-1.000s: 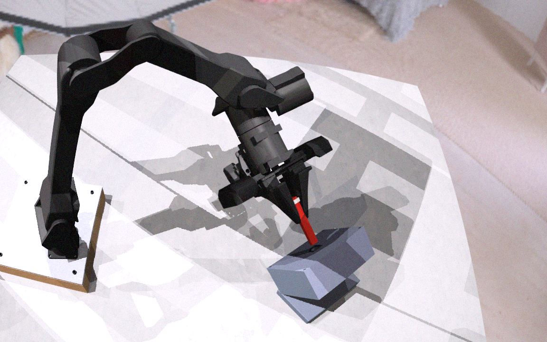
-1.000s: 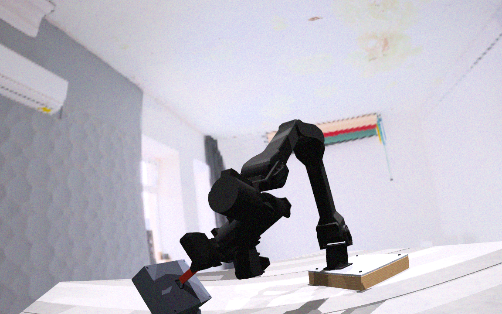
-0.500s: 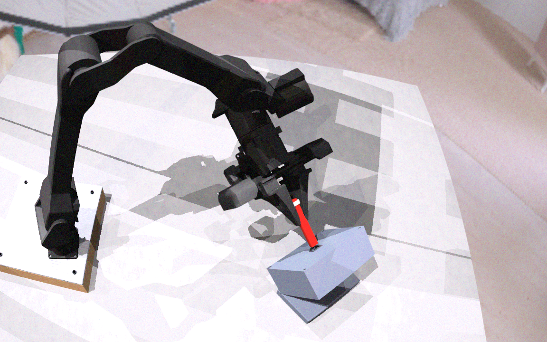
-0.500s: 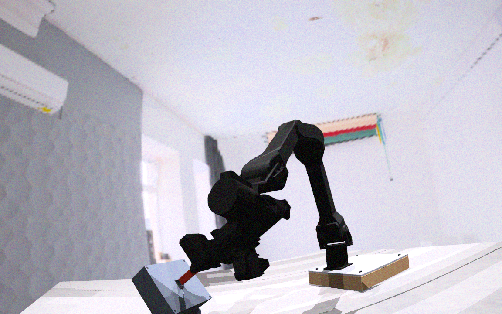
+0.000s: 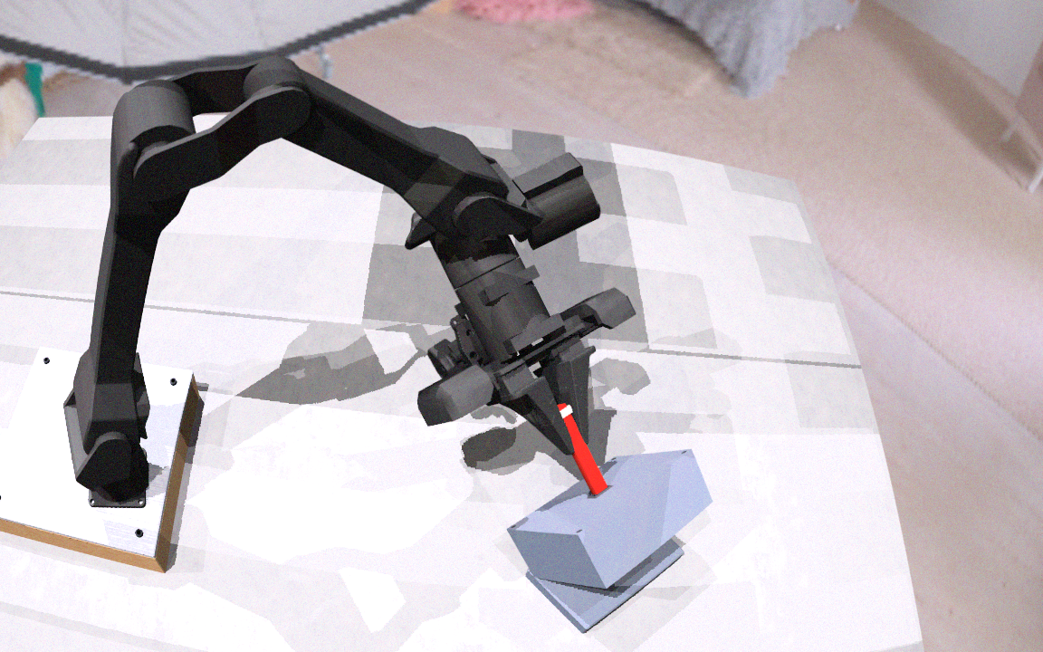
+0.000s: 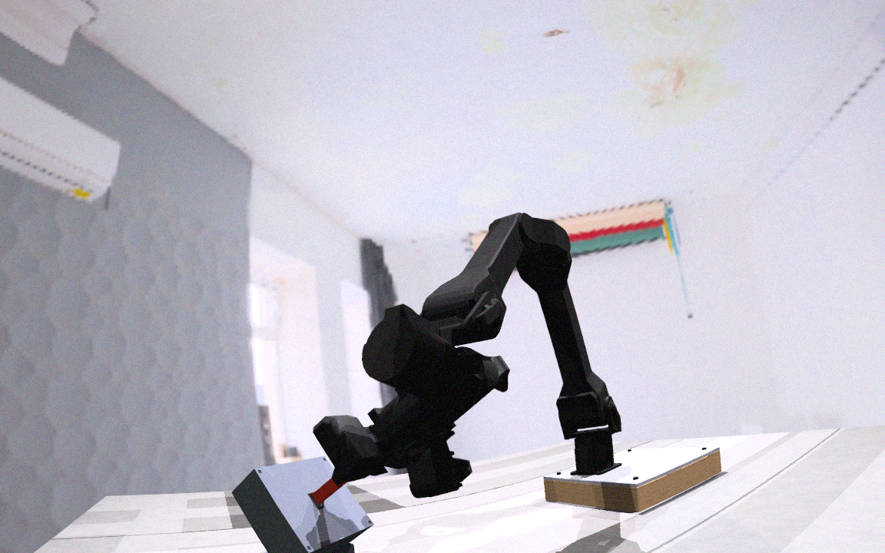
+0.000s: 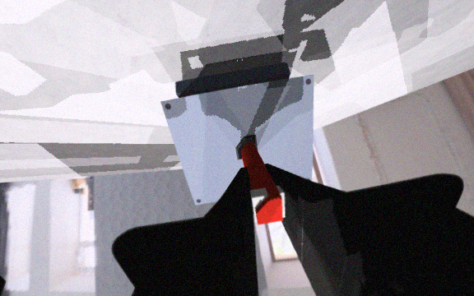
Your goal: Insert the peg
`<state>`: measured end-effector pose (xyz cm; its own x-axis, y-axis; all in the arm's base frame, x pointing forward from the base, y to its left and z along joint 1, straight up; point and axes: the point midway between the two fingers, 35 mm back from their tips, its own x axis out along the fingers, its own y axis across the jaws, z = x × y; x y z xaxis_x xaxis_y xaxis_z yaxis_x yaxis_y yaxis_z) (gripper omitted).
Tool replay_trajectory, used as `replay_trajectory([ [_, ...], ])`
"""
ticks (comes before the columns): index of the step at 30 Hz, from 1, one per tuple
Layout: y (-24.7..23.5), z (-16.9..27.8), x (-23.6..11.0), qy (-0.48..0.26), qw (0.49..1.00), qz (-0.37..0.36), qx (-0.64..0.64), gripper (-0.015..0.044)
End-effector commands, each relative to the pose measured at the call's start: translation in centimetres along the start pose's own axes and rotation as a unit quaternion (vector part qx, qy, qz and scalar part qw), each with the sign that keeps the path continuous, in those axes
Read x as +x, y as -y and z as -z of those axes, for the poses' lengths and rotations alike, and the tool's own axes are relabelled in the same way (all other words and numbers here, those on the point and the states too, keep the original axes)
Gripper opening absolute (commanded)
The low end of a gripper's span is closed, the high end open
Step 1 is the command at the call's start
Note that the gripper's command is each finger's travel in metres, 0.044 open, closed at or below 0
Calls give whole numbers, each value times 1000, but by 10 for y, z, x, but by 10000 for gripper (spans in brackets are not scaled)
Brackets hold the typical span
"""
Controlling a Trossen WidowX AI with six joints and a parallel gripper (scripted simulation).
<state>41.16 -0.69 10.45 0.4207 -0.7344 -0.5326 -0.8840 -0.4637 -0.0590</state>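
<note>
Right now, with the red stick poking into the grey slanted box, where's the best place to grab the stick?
Near its free upper end, by the white band, where the claw grips the thin red peg now. Its lower tip is inside the hole of the sloped grey-blue panel, so coming from above, along the peg's tilt, leaves the bare shaft for pushing.

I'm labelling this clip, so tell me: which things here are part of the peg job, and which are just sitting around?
Part of the job:
- red peg, tip at the hole
- sloped panel
- hole
- gripper, shut on the peg

Just there:
- wooden base block under the arm
- table
</note>
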Motion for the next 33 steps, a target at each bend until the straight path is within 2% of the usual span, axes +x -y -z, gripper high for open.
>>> replay_trajectory([
  [1, 0, -2, 2, 1, 1000, 0, -5, 0],
  [33, 0, -1, 19, 1, 1000, 0, -5, 0],
])
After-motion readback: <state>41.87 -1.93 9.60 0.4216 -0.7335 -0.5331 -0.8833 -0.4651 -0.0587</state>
